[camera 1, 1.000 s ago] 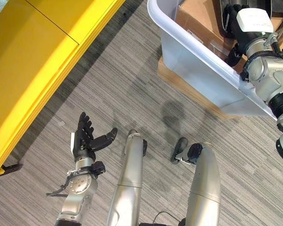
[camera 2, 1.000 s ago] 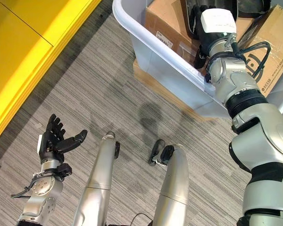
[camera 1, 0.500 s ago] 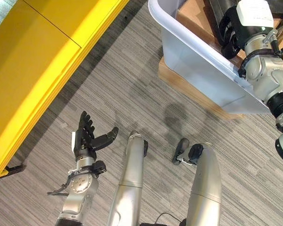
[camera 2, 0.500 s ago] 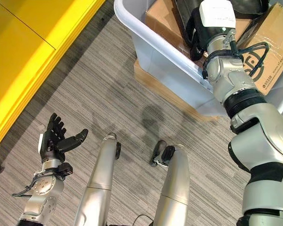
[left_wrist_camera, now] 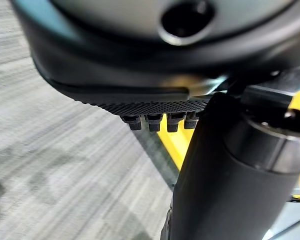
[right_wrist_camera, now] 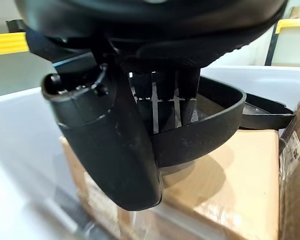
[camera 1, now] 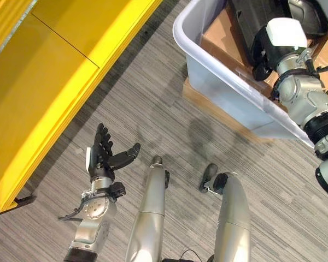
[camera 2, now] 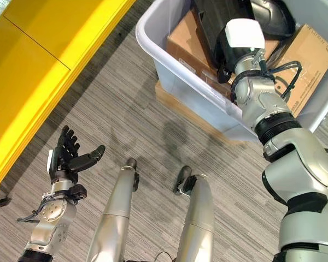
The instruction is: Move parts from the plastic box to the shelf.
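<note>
A pale translucent plastic box [camera 1: 218,82] stands on the floor at the upper right. It holds a large black curved part [camera 2: 213,16] lying on cardboard cartons. My right hand [camera 1: 262,52] reaches over the box's rim. In the right wrist view its thumb [right_wrist_camera: 115,150] and fingers pinch the rim of the black part [right_wrist_camera: 210,130]. The yellow shelf [camera 1: 54,82] runs along the left side. Beside it, my left hand [camera 1: 103,155] hangs over the carpet, open and holding nothing, fingers [left_wrist_camera: 155,121] straight.
Brown cartons [camera 2: 309,60] [camera 2: 183,46] fill the box under and beside the black part. A flat wooden board [camera 1: 208,101] lies under the box. Grey striped carpet [camera 1: 153,109] lies between the shelf and the box.
The whole picture has shifted as the camera moved. My right hand has risen a little and closed on the black part. The left hand holds the same open pose.
</note>
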Controlling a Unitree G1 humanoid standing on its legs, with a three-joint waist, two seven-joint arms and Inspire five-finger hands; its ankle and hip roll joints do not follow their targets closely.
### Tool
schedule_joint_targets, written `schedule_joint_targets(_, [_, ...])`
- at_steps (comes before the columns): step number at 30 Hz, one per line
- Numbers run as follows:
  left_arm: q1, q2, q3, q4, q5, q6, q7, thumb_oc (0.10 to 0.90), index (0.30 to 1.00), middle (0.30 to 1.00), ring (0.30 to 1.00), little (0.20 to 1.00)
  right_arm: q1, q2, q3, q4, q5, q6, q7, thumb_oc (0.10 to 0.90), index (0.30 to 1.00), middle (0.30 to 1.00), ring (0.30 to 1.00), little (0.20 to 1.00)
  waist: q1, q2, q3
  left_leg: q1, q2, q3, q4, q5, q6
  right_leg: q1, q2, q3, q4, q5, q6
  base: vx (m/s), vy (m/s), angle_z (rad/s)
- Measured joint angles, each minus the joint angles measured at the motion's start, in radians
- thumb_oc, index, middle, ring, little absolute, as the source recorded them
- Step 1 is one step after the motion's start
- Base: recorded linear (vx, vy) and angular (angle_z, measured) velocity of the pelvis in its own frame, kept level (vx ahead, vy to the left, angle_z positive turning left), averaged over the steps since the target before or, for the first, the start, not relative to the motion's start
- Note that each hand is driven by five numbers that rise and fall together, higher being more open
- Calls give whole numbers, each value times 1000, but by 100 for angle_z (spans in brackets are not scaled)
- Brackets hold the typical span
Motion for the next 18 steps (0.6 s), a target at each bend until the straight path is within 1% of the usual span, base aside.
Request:
schedule_joint_targets(2, [0, 10, 3, 3, 0, 1, -14, 900, 1000, 1000, 1000, 1000, 14, -1, -1, -2, 0, 3, 19, 400, 300, 300, 300, 300, -3, 0, 0, 38, 0, 0, -55, 22, 3, 40, 3, -6, -53, 21, 8, -50, 20, 2])
schedule_joint_targets(3, [1, 14, 4, 2, 0, 0, -16, 900, 1000, 1000, 1000, 1000, 16, -2, -3, -2, -1, 3, 21, 400, 300, 300, 300, 300, -2, 0, 0, 52, 1, 3, -73, 30, 1, 54, 3, -5, -71, 31, 9, -50, 21, -3])
schedule_joint_targets(4, [-3, 17, 5, 6, 0, 2, -21, 900, 1000, 1000, 1000, 1000, 20, 0, -21, 1, -11, 1, 21, 400, 300, 300, 300, 300, 0, 0, 0, 71, 4, 6, -101, 43, -11, 71, 3, -11, -98, 42, 7, 31, 12, -3])
schedule_joint_targets(6, [-6, 20, 4, 9, 0, 2, -24, 900, 1000, 1000, 1000, 1000, 33, -2, -33, -3, -22, -3, 23, 400, 300, 300, 300, 300, -3, 0, -1, 111, 6, 6, -169, 77, -11, 112, 10, -16, -157, 70, 17, 26, 8, 1])
schedule_joint_targets(7, [-9, 23, 5, 13, 0, 2, -35, 900, 1000, 1000, 1000, 1000, 40, -2, -37, -2, -36, -5, 24, 400, 300, 300, 300, 300, -2, 0, 0, 147, 7, 10, -202, 85, -5, 151, 9, -19, -197, 80, 21, 44, 11, 1])
schedule_joint_targets(11, [-10, 33, 10, 16, 0, 2, -63, 900, 1000, 1000, 1000, 1000, 64, -6, -44, -20, -38, -5, 31, 400, 300, 300, 300, 300, -4, -1, 0, 247, 7, 9, -306, 126, -3, 252, 10, -35, -293, 113, 32, 46, 20, 5])
schedule_joint_targets(13, [-6, 34, 24, 16, 0, 2, -81, 900, 1000, 1000, 1000, 1000, 86, -20, -80, -77, -38, -5, 38, 400, 300, 300, 300, 300, -10, -2, -4, 317, 7, 10, -396, 165, 0, 320, 13, -45, -371, 145, 44, 45, 2, 4])
schedule_joint_targets(14, [-6, 35, 31, 16, 0, 2, -86, 900, 1000, 1000, 1000, 1000, 86, -21, -87, -80, -39, -6, 38, 400, 300, 300, 300, 300, -12, -3, -4, 327, 7, 10, -408, 166, 7, 333, 13, -46, -383, 150, 45, 78, 5, 3])
schedule_joint_targets(16, [-9, 36, 40, 15, 0, 2, -88, 900, 1000, 1000, 1000, 1000, 89, -21, -98, -78, -39, -6, 39, 400, 300, 300, 300, 300, -11, -5, -7, 345, 6, 9, -436, 176, 9, 351, 13, -51, -407, 160, 47, 62, 14, 4])
schedule_joint_targets(17, [-10, 37, 43, 22, 0, 4, -92, 900, 1000, 1000, 1000, 1000, 96, -20, -104, -76, -38, -4, 45, 400, 300, 300, 300, 300, -11, -6, -7, 374, 7, 5, -470, 189, 10, 378, 14, -59, -434, 168, 49, 51, 14, 13])
schedule_joint_targets(18, [8, 36, 42, 35, 0, 4, -101, 900, 1000, 1000, 1000, 1000, 127, -19, -104, -81, -39, -7, 55, 400, 300, 300, 300, 300, -11, -12, -25, 420, 6, 1, -525, 216, 4, 421, 14, -65, -471, 178, 55, 39, 21, 12])
